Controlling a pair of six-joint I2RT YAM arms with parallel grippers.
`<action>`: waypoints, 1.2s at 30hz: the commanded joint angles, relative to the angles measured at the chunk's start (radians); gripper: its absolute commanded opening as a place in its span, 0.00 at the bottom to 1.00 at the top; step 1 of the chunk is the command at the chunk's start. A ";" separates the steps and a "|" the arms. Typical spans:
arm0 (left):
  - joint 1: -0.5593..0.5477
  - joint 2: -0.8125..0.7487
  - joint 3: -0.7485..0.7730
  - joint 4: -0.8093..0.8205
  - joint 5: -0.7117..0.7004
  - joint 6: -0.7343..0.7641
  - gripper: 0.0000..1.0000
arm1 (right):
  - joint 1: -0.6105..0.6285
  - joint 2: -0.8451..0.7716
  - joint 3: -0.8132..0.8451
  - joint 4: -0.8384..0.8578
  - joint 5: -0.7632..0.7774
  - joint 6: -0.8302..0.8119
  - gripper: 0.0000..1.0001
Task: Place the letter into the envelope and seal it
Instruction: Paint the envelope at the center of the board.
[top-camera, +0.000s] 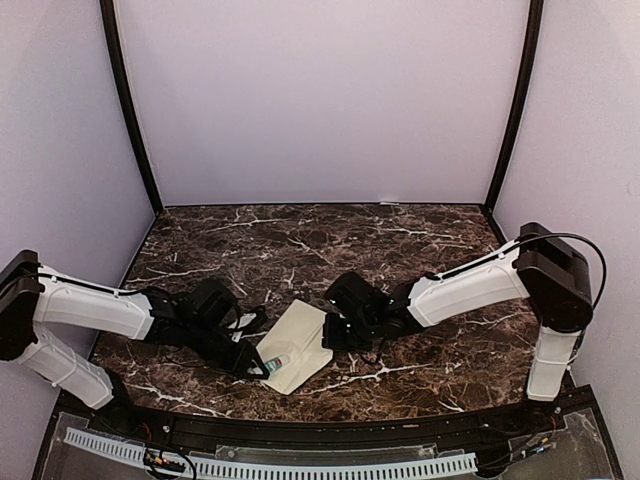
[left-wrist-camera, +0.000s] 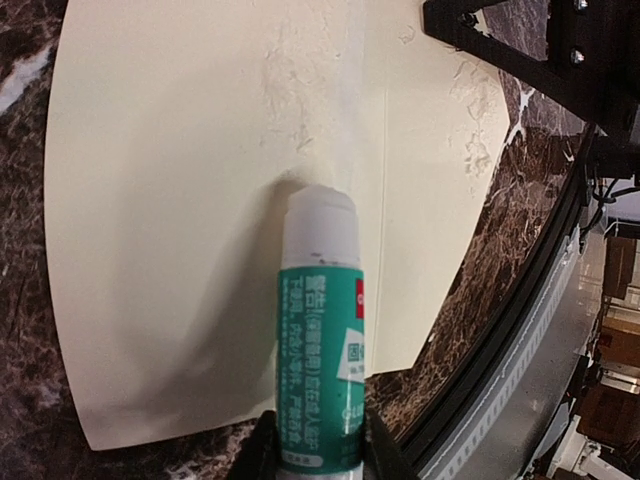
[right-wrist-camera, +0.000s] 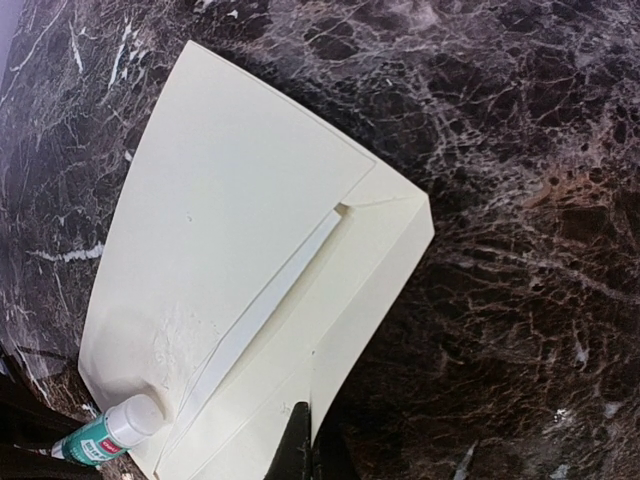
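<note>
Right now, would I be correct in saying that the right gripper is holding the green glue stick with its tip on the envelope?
Not quite: it is the left gripper that holds the green glue stick, as the left wrist view shows. The rest stands: the stick's tip is on the envelope.

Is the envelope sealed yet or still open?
Open. The right wrist view shows an unclosed slit in the envelope with a white strip inside; the left gripper holds a glue stick to it.

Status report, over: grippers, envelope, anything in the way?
Left gripper shut on glue stick, tip on envelope. Right gripper at envelope's edge, shut. Glue smears on paper.
</note>
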 joint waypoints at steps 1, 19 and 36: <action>-0.002 -0.008 -0.055 -0.139 -0.001 -0.019 0.00 | 0.007 0.001 0.006 -0.017 0.025 -0.001 0.00; 0.024 -0.246 0.239 -0.227 0.086 -0.045 0.00 | 0.003 -0.141 -0.082 0.069 -0.204 -0.245 0.00; 0.030 -0.401 0.153 0.256 0.250 -0.188 0.00 | -0.042 -0.199 -0.116 0.245 -0.350 -0.270 0.47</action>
